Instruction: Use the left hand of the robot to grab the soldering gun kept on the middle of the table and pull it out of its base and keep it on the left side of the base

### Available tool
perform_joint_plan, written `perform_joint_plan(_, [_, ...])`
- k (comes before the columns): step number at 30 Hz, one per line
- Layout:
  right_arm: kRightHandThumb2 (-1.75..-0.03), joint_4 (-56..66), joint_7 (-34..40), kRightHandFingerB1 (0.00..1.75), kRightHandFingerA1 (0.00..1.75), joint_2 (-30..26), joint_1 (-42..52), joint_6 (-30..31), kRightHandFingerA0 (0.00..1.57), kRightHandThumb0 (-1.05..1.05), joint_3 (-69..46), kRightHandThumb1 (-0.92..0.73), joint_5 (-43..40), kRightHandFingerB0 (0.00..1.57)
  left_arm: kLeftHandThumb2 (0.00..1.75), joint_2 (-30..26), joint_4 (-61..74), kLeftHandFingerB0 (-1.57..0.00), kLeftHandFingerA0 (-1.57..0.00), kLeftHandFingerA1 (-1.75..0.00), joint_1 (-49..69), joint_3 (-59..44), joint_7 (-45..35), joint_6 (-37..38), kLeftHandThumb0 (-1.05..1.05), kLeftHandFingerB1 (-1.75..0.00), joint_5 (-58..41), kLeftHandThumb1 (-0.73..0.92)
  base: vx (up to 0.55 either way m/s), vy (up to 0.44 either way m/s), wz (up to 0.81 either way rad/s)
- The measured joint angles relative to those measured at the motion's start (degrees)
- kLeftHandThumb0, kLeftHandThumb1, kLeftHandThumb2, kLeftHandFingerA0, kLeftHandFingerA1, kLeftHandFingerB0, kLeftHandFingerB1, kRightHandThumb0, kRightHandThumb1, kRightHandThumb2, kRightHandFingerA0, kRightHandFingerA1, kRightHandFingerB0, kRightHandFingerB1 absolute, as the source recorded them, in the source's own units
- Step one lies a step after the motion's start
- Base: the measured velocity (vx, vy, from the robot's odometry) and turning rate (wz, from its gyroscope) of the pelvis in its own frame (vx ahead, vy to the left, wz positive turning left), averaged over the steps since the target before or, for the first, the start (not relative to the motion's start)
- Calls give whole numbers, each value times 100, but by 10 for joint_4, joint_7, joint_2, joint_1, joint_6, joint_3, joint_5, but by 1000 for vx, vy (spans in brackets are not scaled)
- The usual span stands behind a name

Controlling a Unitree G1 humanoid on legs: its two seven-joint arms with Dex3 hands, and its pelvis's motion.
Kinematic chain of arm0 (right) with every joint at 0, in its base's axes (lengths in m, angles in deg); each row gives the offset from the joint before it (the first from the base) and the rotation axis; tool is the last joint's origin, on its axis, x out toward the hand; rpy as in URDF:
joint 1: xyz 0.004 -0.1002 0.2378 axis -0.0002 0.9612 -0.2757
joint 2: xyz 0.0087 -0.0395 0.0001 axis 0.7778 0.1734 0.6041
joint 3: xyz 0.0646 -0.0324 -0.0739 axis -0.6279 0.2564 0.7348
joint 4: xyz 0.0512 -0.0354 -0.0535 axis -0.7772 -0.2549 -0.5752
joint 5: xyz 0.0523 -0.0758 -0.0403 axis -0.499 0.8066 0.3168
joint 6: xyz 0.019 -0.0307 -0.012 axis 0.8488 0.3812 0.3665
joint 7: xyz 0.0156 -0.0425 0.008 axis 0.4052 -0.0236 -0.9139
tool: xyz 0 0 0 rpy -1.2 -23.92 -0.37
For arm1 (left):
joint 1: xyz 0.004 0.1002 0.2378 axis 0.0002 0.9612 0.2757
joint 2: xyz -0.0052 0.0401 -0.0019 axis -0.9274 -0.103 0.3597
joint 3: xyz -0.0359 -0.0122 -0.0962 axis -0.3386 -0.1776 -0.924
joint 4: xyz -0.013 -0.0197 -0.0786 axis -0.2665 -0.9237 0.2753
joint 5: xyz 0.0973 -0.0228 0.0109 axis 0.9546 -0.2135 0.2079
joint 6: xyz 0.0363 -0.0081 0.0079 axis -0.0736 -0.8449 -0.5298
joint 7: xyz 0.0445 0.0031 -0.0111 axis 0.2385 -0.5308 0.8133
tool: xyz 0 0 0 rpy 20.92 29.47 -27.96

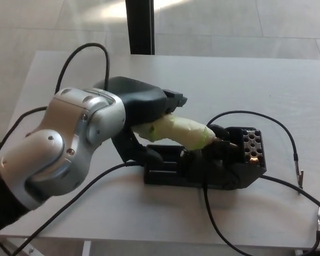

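Left hand is wrapping its fingers around the soldering gun at its pale handle, to grip there for pulling. Gun is sitting angled in its base, mid-table. Right hand unseen.

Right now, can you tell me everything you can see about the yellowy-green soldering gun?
The soldering gun has a fat, pale yellow-green handle that looks wrapped in tape. It lies tilted, its front end pointing down to the right into the black base, where it still sits. A black collar shows where it enters the holder. The robot's left hand covers its rear end, black fingers curling under and over it. Its tip is hidden.
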State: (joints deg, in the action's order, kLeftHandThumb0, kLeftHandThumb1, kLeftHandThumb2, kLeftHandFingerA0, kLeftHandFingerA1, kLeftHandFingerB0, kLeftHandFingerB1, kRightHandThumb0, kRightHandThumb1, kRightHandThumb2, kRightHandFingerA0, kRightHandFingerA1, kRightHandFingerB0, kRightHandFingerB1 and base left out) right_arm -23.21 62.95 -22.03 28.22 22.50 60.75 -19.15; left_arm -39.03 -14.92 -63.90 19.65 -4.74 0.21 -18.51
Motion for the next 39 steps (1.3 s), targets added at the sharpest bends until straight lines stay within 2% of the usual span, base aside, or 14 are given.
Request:
perform_joint_plan(1, [-114, 0, 0, 144, 136, -1, 0, -1, 115, -105, 1, -27, 0, 62, 97, 12, 0, 0, -107, -100, 16, -15, 11, 0, -45, -48, 3, 53, 0, 0, 0])
perform_joint_plan(3, [-120, -1, 2, 136, 133, -1, -1, -1, 108, -105, 3, -22, 1, 67, 103, 36, 1, -11, -95, -98, 43, -44, 31, 0, -38, -53, 5, 61, 0, 0, 0])
perform_joint_plan(4, [-120, -2, 2, 136, 133, -2, -1, -1, 108, -105, 3, -22, 1, 67, 103, 50, 1, -11, -95, -98, 59, -61, 44, 0, -38, -53, 6, 61, 0, 0, 0])
perform_joint_plan(5, [-112, -3, 2, 139, 124, -2, -1, -2, 118, -105, 3, -26, 1, 66, 69, 63, 2, -25, -77, -140, 73, -75, 55, 0, -36, -51, 8, 88, 0, 0, 0])
perform_joint_plan(9, [-117, -5, 3, 128, 116, -2, -1, -4, 124, -105, 3, -22, 1, 74, 77, 101, 6, -43, -73, -157, 110, -109, 97, 1, -13, -51, 19, 82, 0, 0, 0])
perform_joint_plan(11, [-116, -7, 3, 124, 102, -2, -2, -4, 141, -105, 5, -26, 1, 83, 100, 115, 9, -89, -91, -158, 128, -122, 117, 6, -2, -100, 22, 60, 0, 0, 0])
perform_joint_plan(12, [-114, -8, 3, 126, 99, -2, -3, -4, 147, -105, 6, -29, 2, 84, 86, 122, 12, -68, -82, -175, 137, -128, 127, 11, -6, -153, 24, 67, 0, 0, 0])
perform_joint_plan(14, [-115, -12, 3, 124, 95, -2, -6, -5, 148, -105, 10, -32, 3, 81, 83, 132, 15, -60, -81, -175, 153, -135, 148, 19, -8, -170, 29, 72, 0, 0, 0])
perform_joint_plan(22, [-112, -17, 6, 92, 87, -5, -13, -7, 156, -105, 31, -44, 12, 128, 102, 145, 13, -66, -85, -175, 172, -136, 187, 35, -8, -159, 54, 62, 0, 0, 0])
perform_joint_plan(34, [-124, -16, 10, 91, 97, -8, -35, -13, 157, -105, 41, -55, 20, 140, 102, 148, -2, -63, -85, -175, 172, -139, 195, 55, -8, -166, 68, 63, 0, 0, 0])
perform_joint_plan(35, [-127, -16, 10, 93, 103, -8, -35, -13, 157, -105, 41, -54, 20, 141, 110, 148, -2, -91, -118, -145, 172, -140, 195, 56, -13, -127, 69, 57, 0, 0, 0])
perform_joint_plan(36, [-133, -15, 11, 94, 110, -8, -36, -13, 157, -105, 41, -55, 20, 143, 103, 147, -2, -65, -84, -175, 172, -142, 193, 58, -6, -162, 68, 64, 0, 0, 0])
perform_joint_plan(38, [-112, -15, 13, 84, 112, -8, -36, -13, 157, -105, 42, -71, 21, 151, 110, 146, -2, -65, -86, -175, 171, -146, 191, 60, -8, -163, 68, 61, 0, 0, 0])
perform_joint_plan(39, [-135, -15, 14, 96, 122, -9, -36, -13, 157, -105, 42, -61, 21, 148, 103, 145, -3, -64, -83, -175, 170, -149, 190, 62, -10, -162, 68, 63, 0, 0, 0])
